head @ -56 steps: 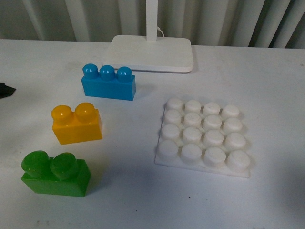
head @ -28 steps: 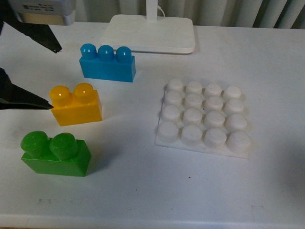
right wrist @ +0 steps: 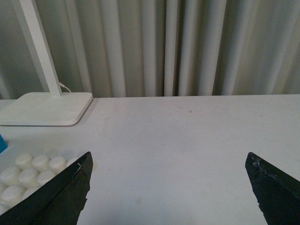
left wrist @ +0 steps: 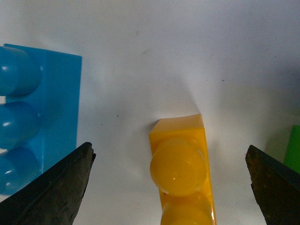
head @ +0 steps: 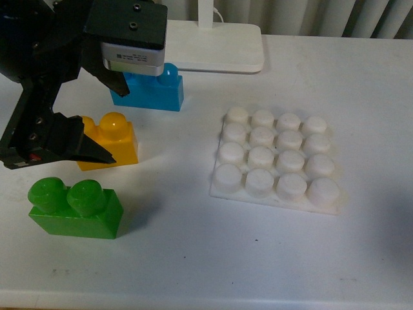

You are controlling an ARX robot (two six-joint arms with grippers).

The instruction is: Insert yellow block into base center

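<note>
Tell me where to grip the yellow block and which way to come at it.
Grip the yellow block by its two flat long walls, below the rounded studs, coming straight down from above. It stands upright, and the left gripper, open, straddles it, with gaps toward the blue brick and green brick.

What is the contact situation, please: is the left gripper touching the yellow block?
Apart. The left wrist view shows the left gripper open, with bare table visible between its fingers and the yellow block on both sides.
</note>
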